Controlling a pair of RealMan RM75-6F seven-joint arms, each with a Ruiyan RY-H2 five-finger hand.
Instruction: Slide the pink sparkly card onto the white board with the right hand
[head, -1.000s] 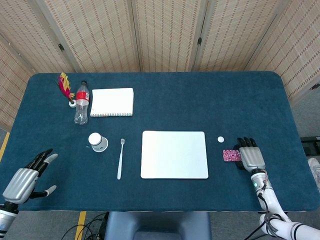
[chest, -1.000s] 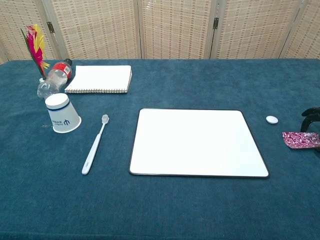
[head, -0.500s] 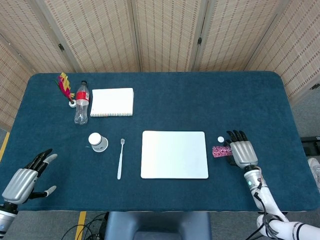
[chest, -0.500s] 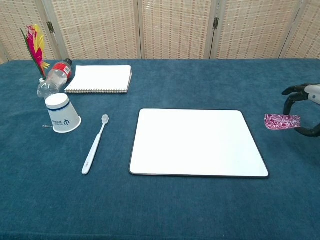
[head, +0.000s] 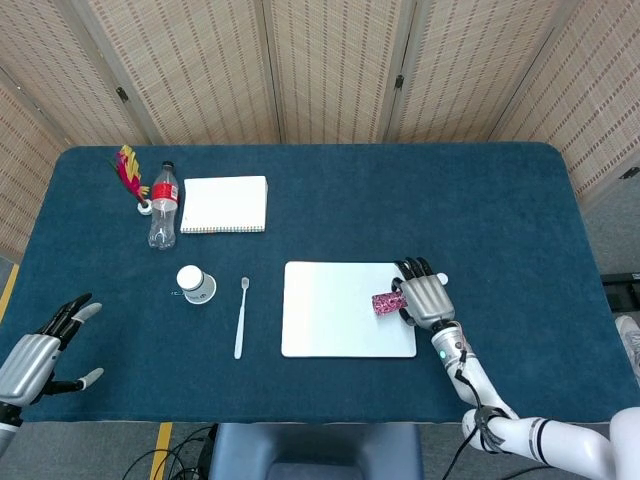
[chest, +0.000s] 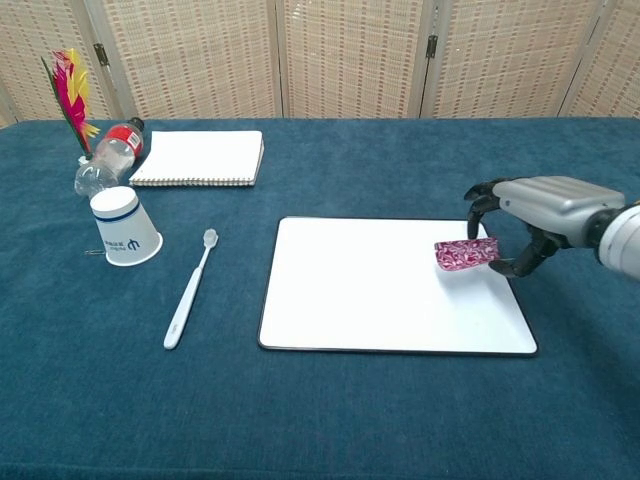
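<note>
The pink sparkly card (head: 387, 301) (chest: 465, 254) is pinched between the thumb and fingers of my right hand (head: 425, 297) (chest: 535, 215). It hangs over the right part of the white board (head: 330, 315) (chest: 370, 290); whether its lower edge touches the board I cannot tell. The board lies flat at the table's middle. My left hand (head: 40, 350) hovers at the near left corner, fingers spread and holding nothing; only the head view shows it.
A white toothbrush (head: 240, 318) (chest: 188, 290) lies left of the board, beside an upside-down paper cup (head: 196, 284) (chest: 124, 228). Farther back are a notebook (head: 224, 204) (chest: 200, 158), a plastic bottle (head: 163, 205) (chest: 108, 155) and a feathered shuttlecock (head: 130, 175) (chest: 68, 90).
My right hand has carried the pink card leftward from the cloth beside the board to over the board's right part. The left hand has drifted slightly to the left.
</note>
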